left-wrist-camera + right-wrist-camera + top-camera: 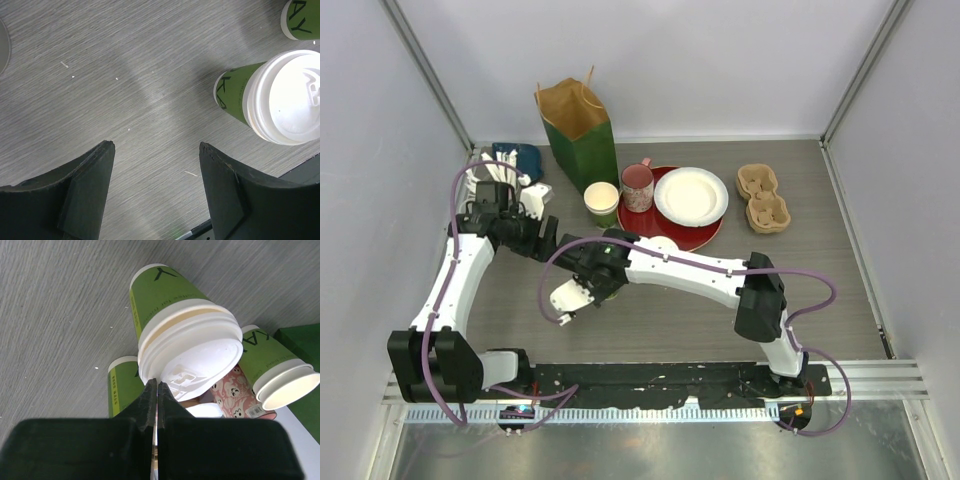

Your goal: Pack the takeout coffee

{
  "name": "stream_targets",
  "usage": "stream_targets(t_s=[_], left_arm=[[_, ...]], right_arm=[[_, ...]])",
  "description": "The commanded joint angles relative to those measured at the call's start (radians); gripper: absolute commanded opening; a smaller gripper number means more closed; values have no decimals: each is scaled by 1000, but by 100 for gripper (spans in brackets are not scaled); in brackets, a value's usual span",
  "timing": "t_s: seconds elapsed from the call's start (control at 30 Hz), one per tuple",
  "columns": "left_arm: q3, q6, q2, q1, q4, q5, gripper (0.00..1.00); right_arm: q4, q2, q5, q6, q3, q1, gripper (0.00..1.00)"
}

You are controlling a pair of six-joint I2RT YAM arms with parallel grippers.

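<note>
A green takeout cup with a white lid (185,340) stands on the table, and my right gripper (156,384) is shut with its tips against the lid's near edge. A second green cup (122,385) stands lower left of it. An open, lidless cup (275,370) stands behind, also seen in the top view (602,203). My left gripper (156,146) is open and empty over bare table, with the lidded cup (290,97) to its right and another cup (300,20) beyond. In the top view the right arm hides the lidded cup; the grippers sit at left (542,240) and centre (592,275).
A pink mug (637,187) and white paper plate (690,195) sit on a red plate (700,235). A green paper bag (578,135) stands at the back. A brown cup carrier (763,197) lies at back right. A blue object (520,158) lies at back left.
</note>
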Motion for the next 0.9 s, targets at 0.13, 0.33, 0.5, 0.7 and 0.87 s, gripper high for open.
stream_targets(t_s=[0.13,0.33,0.5,0.7,0.87], left_arm=[[-8,15,-15,2,30,35,73],[-5,21,-10,2,23,38,73],[2,19,-6,2,24,39,73],[3,19,-4,2,23,48,73],[6,21,-3,2,21,47,73]], right_arm=[[-44,32,55,-30,27,28,1],[-53,44,75,-33,30,38,1],[-63,43,85,-44,61,49,1],[-69,50,113,-56,81,54,1],[-70,54,115,-56,84,57,1]])
